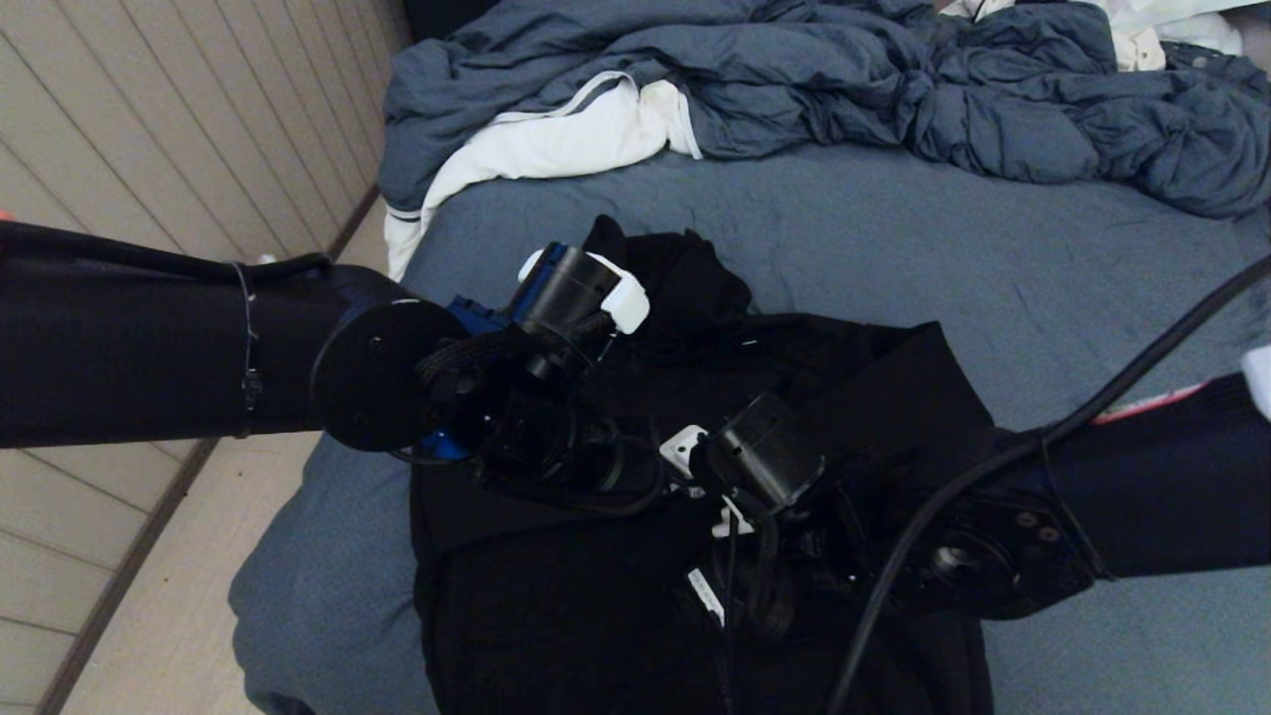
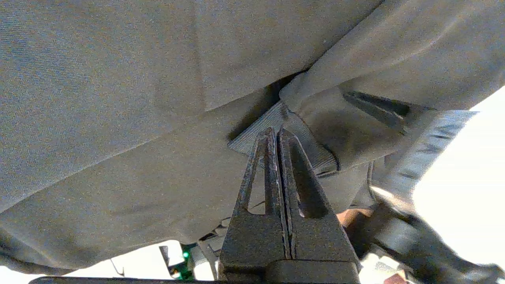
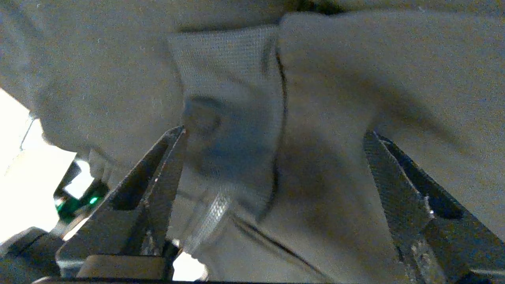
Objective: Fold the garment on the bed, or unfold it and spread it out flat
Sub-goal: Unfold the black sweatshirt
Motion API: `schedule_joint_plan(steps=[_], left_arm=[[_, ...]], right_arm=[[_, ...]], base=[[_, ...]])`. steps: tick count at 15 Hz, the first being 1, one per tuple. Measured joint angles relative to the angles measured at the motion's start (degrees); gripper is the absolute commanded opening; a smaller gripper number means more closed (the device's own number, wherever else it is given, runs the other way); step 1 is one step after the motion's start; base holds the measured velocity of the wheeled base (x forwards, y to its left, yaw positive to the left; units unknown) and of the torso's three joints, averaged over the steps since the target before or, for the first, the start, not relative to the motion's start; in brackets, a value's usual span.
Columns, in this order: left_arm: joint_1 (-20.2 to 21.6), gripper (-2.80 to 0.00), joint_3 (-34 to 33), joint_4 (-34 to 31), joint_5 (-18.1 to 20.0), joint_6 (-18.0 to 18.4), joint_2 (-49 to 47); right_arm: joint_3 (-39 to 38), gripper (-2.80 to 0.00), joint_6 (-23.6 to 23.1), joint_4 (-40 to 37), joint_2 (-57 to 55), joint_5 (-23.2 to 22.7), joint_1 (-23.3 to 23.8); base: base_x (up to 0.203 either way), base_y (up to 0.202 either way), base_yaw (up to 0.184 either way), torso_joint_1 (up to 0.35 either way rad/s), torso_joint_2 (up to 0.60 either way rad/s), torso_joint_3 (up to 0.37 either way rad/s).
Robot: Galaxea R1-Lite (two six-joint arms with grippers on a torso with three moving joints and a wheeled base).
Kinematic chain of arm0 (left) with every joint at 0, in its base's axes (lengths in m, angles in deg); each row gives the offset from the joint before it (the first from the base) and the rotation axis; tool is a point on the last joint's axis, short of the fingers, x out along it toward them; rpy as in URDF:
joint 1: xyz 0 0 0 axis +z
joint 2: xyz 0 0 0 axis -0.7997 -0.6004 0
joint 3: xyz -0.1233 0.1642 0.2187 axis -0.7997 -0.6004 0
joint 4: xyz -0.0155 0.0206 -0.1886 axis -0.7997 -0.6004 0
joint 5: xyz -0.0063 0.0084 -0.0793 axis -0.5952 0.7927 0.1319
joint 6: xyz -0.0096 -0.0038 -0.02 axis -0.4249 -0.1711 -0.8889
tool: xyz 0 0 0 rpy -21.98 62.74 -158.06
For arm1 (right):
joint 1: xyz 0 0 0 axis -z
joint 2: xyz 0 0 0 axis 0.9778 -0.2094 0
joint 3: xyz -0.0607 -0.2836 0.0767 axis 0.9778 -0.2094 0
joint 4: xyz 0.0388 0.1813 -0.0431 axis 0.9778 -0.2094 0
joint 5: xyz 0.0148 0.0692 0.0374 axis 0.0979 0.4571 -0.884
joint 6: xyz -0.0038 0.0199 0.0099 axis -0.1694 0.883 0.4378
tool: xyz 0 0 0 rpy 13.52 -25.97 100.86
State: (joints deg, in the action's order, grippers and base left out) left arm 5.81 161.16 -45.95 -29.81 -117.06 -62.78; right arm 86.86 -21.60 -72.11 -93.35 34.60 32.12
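Over the black garment (image 1: pixel 556 596) on the bed (image 1: pixel 894 248): left gripper (image 2: pixel 276 132) pinched closed at a ribbed cuff (image 2: pixel 272 122), right gripper (image 3: pixel 274 136) spread wide, gripping nothing.

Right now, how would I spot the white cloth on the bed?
Start at the bed with its blue sheet, then look to the far end, where a rumpled blue-grey duvet is heaped. The white cloth pokes out from under the duvet's left side. It is the only pale thing on that side, unlike the black hoodie lying nearer.
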Motion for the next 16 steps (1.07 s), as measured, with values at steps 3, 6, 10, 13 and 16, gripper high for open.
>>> schedule_joint_plan(steps=[3, 6, 10, 13, 16], left_arm=[[0.00, -2.80, 0.00, 0.01, -0.02, 0.00, 0.00], [0.00, -2.80, 0.02, 0.01, -0.02, -0.03, 0.00], [0.00, -2.80, 0.02, 0.01, 0.03, -0.14, -0.18], [0.00, -2.80, 0.06, 0.01, -0.01, -0.63, -0.27], [-0.09, -2.80, 0.06, 0.01, 0.00, -0.72, -0.27]], right_arm=[[-0.99, 0.00, -1.12, 3.70, -2.29, 1.38, -0.31], [-1.22, -2.80, -1.23, 4.20, -3.83, 1.94, -0.35], [-1.41, 0.00, -1.43, 4.84, -4.65, 3.30, -0.29], [-1.41, 0.00, -1.41, 4.95, -4.87, 3.31, -0.18], [-1.41, 0.00, -1.41, 5.29, -4.91, 3.34, -0.16]], base=[[0.000, 0.000, 0.000, 0.000, 0.00, 0.000], [0.000, 0.000, 0.000, 0.000, 0.00, 0.000], [0.000, 0.000, 0.000, 0.000, 0.00, 0.000], [0.000, 0.000, 0.000, 0.000, 0.00, 0.000], [0.000, 0.000, 0.000, 0.000, 0.00, 0.000]])
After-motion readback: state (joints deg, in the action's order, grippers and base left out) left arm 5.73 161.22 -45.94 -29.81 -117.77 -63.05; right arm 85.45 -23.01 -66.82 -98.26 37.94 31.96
